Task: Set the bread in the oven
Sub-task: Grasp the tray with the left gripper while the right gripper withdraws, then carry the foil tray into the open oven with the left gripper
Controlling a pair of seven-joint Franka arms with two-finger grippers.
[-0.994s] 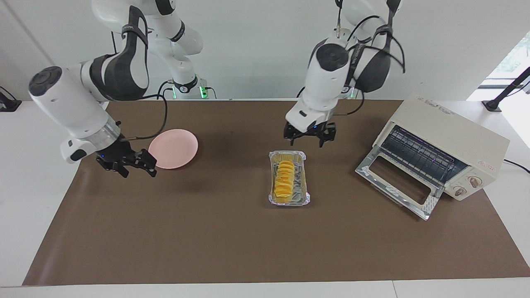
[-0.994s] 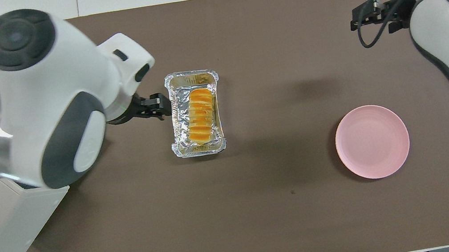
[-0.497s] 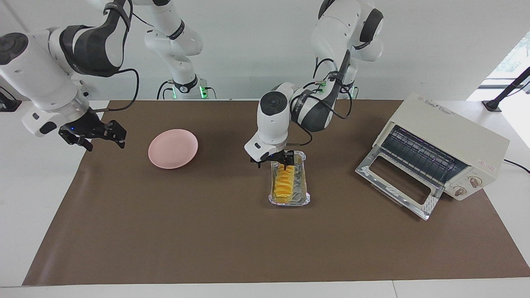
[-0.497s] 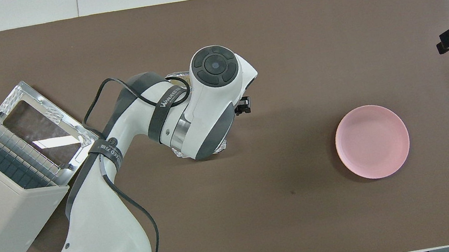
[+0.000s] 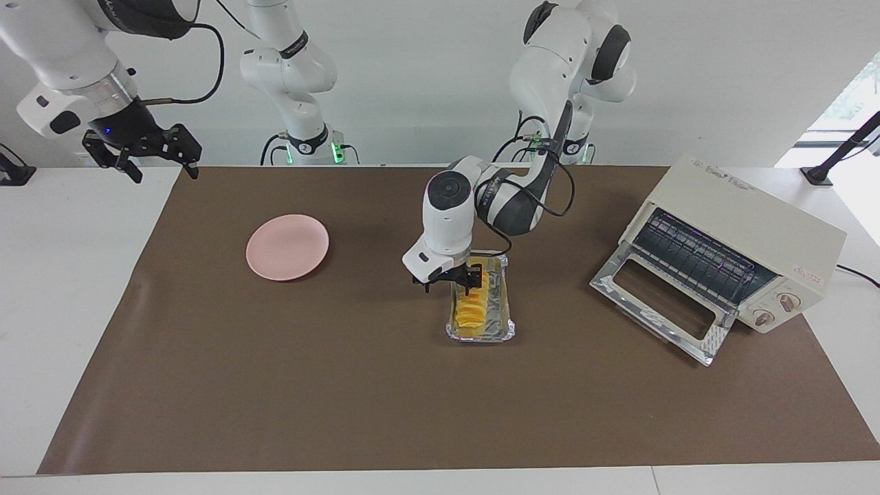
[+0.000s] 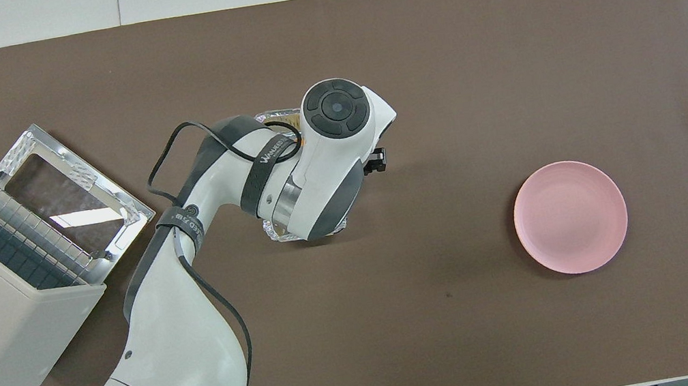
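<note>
One camera sits high across the table, facing the robots, and takes in both arm bases, the whole brown mat (image 5: 275, 385), the oven (image 5: 729, 254) and the pink plate (image 5: 287, 247). The other hangs above the robots' end, looking forward and steeply down, closer in. Both share the mat, oven, plate and foil tray (image 5: 505, 323), turned half around.
</note>
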